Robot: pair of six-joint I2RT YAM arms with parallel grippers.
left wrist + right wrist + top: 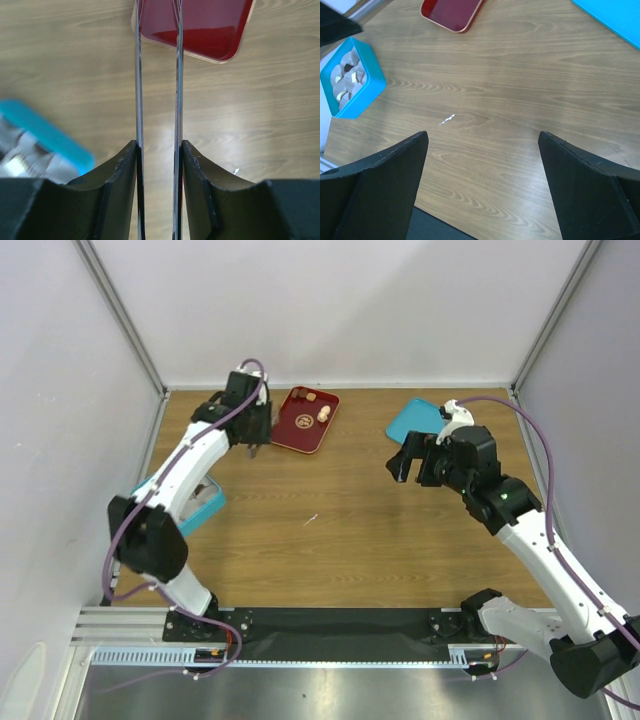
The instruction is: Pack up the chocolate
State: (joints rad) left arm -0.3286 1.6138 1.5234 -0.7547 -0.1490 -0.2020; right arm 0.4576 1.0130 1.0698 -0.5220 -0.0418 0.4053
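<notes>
Chocolate, small round pale pcs (pixel 323 415): sitting on red rect. plastic tray (pixel 292 435), far side of wooden surface (pixel 340 530).
L jaws: hanging just beside tray's left edge, standing slightly parted, nothing btwn.
R jaws: hovering spread wide, empty, near flat teal lid (pixel 412 420).
Teal square box (pixel 365 100): lying under L arm.

R gripper (pixel 482 142) hangs over wood table (pixel 520 90), black fingers (pixel 380 190) spread wide, nothing btwn them. Teal box (pixel 367 97) at left, white fluted cups (pixel 347 75) inside; contents too small to tell. Red tray (pixel 451 10) far, left of centre. Teal lid (pixel 615 17) far right. Small white scrap (pixel 447 119) mid-table.
</notes>
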